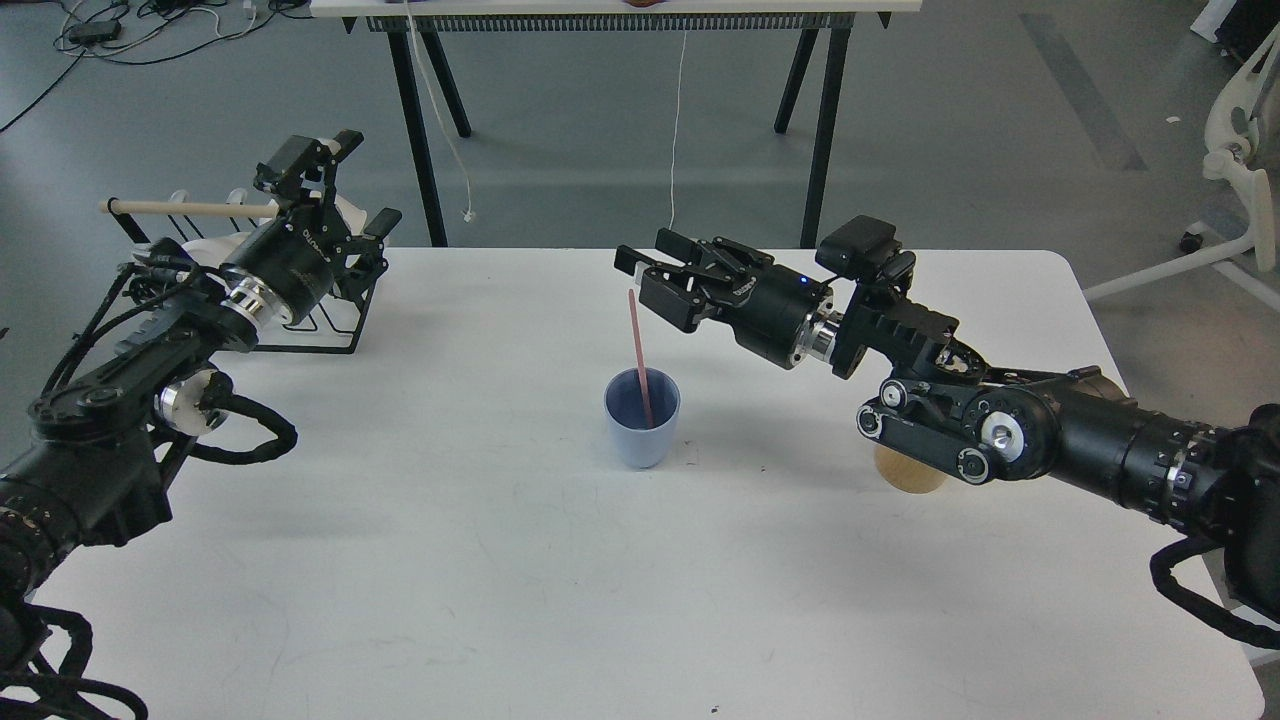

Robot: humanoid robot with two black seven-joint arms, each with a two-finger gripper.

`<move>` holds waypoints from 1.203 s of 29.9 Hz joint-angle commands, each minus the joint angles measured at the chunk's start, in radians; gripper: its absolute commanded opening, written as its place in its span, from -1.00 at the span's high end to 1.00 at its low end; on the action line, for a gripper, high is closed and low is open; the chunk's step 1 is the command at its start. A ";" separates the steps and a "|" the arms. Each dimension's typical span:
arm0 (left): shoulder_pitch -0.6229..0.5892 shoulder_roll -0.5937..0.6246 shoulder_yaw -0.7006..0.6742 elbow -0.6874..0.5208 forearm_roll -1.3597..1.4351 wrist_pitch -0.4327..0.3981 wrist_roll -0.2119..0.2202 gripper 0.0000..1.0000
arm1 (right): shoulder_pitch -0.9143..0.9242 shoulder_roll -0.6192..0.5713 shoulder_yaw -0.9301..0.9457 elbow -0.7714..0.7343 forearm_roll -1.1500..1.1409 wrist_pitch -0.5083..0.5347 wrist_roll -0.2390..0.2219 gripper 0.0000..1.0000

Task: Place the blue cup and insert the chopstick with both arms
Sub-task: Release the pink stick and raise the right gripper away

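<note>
The light-blue cup (pixel 642 417) stands upright near the middle of the white table (pixel 600 600). The thin pink-red chopstick (pixel 637 345) stands in the cup, leaning slightly left, its lower end inside. My right gripper (pixel 645 272) is open just above and to the right of the chopstick's top end, not touching it. My left gripper (pixel 315 165) is far to the left, near the wire rack, with its fingers spread and empty.
A black wire rack (pixel 330 310) with a wooden dowel (pixel 190 209) and white mugs stands at the table's back left, partly behind my left arm. A tan wooden cylinder (pixel 908 474) sits under my right forearm. A trestle table (pixel 620 10) stands behind.
</note>
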 commanded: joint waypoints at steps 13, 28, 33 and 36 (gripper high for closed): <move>-0.038 -0.003 -0.010 -0.014 -0.008 0.000 0.000 -0.96 | -0.016 -0.277 0.300 0.238 0.922 0.311 0.000 -0.88; -0.044 0.012 -0.012 -0.093 -0.011 0.000 0.000 -0.96 | -0.136 -0.352 0.344 0.089 1.079 0.874 0.000 -0.98; -0.043 0.024 -0.010 -0.093 -0.011 0.000 0.000 -0.96 | -0.137 -0.349 0.343 0.042 1.080 0.849 0.000 -0.98; -0.041 0.026 -0.009 -0.093 -0.011 0.000 0.000 -0.96 | -0.145 -0.348 0.340 0.046 1.079 0.832 0.000 -0.98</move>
